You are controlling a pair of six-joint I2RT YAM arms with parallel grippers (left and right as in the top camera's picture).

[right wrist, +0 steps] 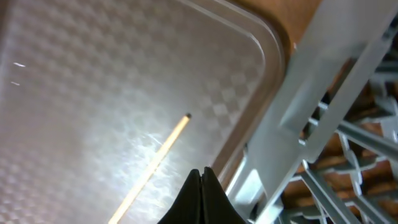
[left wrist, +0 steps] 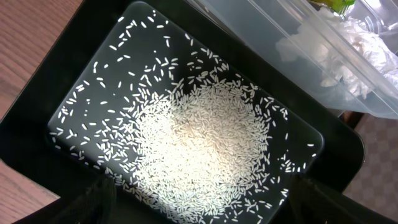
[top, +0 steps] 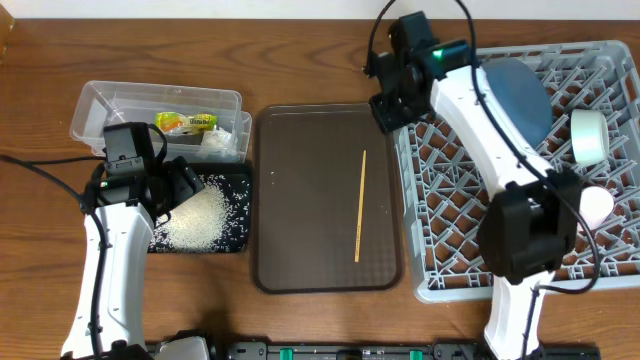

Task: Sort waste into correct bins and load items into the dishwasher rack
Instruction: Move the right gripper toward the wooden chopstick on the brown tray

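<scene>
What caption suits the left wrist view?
White rice grains heaped in the black tray, clear tub with crumpled tissue beside it.

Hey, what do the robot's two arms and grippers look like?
The left arm and right arm have smooth white shells with boxy black joints. Thin black cables loop along each. The left gripper and right gripper are black; a green light glows near the right wrist.

The stick [right wrist: 152, 165] lies slantwise on the tray [right wrist: 93, 81]. The gripper [right wrist: 200, 175], fingers pressed together, hangs just beside it. The rack [right wrist: 323, 87] stands along the tray's right rim.
</scene>
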